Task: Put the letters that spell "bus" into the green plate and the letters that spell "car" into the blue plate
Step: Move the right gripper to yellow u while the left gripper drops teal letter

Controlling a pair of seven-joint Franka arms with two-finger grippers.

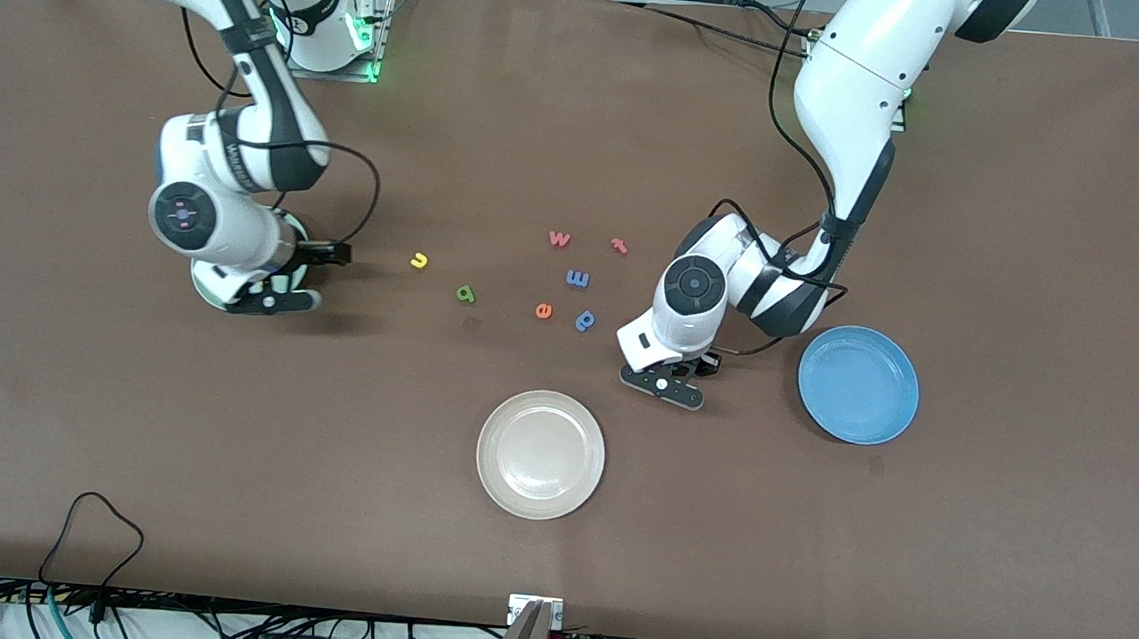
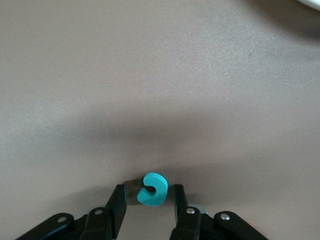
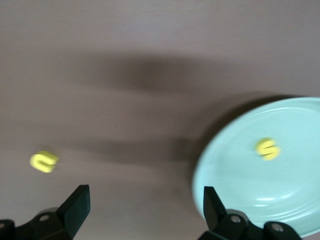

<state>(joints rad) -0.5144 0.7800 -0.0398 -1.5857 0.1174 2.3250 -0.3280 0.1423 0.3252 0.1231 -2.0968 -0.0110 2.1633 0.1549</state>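
A teal "c" [image 2: 152, 189] lies on the table between the fingertips of my left gripper [image 2: 149, 199], with a small gap on each side; the jaws are open. In the front view this gripper [image 1: 665, 384] is low over the table between the white plate and the blue plate [image 1: 859, 385], hiding the "c". My right gripper [image 3: 145, 192] is wide open with nothing in it, over bare table beside the green plate [image 3: 295, 195]. A yellow "s" [image 3: 267, 148] lies in that plate. The yellow "u" [image 1: 419, 261] and green "b" [image 1: 466, 294] lie on the table.
A white plate [image 1: 540, 455] sits nearest the front camera. Loose letters lie mid-table: an orange one [image 1: 559, 239], a red "t" [image 1: 619, 246], a blue "m" [image 1: 577, 278], an orange "e" [image 1: 543, 310] and a blue "p" [image 1: 585, 320].
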